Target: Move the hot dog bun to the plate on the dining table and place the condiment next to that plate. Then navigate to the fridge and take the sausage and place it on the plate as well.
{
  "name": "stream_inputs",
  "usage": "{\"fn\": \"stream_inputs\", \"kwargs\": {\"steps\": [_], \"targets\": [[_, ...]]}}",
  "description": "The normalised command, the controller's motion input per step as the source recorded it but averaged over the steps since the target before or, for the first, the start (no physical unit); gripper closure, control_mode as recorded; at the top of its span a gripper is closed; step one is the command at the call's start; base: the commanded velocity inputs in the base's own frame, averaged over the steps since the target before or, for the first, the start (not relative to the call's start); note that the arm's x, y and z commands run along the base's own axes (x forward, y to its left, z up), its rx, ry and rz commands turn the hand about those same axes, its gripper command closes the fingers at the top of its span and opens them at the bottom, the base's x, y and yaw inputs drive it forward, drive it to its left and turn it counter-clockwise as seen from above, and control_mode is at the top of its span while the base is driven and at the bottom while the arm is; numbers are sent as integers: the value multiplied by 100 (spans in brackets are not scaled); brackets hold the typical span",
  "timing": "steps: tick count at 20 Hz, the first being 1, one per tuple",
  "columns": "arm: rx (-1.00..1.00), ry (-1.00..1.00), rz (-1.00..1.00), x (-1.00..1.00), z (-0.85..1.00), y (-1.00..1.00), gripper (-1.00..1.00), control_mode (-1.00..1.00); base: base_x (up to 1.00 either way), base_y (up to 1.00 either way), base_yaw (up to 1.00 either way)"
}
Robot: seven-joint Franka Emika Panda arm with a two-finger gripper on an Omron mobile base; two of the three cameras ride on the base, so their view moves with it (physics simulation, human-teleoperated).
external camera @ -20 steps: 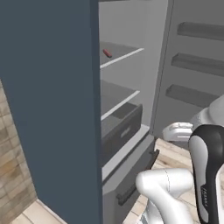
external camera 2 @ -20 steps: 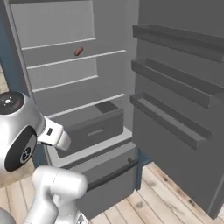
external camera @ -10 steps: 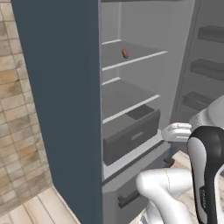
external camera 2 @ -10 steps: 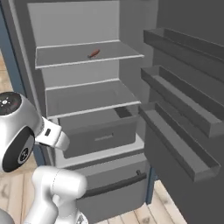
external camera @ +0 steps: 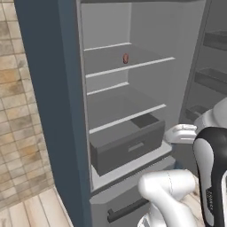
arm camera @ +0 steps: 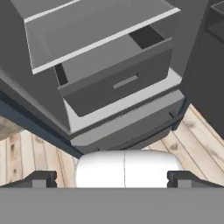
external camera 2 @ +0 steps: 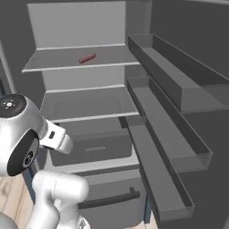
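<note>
Left base view: fridge point(external camera: 133, 111) open; sausage point(external camera: 126, 58) on upper shelf, 12 o'clock of drawer point(external camera: 128, 146).
Right base view: sausage point(external camera 2: 87, 58) lies on top shelf, approx. centre.
Hand view: gripper point(arm camera: 112, 177) jaws fully apart, empty; drawer point(arm camera: 118, 81) at 12 o'clock.

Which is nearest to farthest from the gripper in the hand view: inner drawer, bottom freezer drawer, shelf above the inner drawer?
From the open gripper:
1. Bottom freezer drawer, directly ahead, lowest.
2. Inner drawer, above it, inside the fridge.
3. Shelf, topmost, above the drawer.
</note>
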Motion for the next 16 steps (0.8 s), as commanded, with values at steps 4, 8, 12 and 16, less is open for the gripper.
{"fn": "stream_inputs", "kwargs": {"steps": [4,8,12,16], "targets": [[0,0,0,0,0,0,-100,100,62,0,0],[0,0,0,0,0,0,-100,100,65,14,0],[0,-4,0,53,13,8,-100,-100,17,6,0],[0,-1,0,77,42,0,-100,-100,0,0,0]]}}
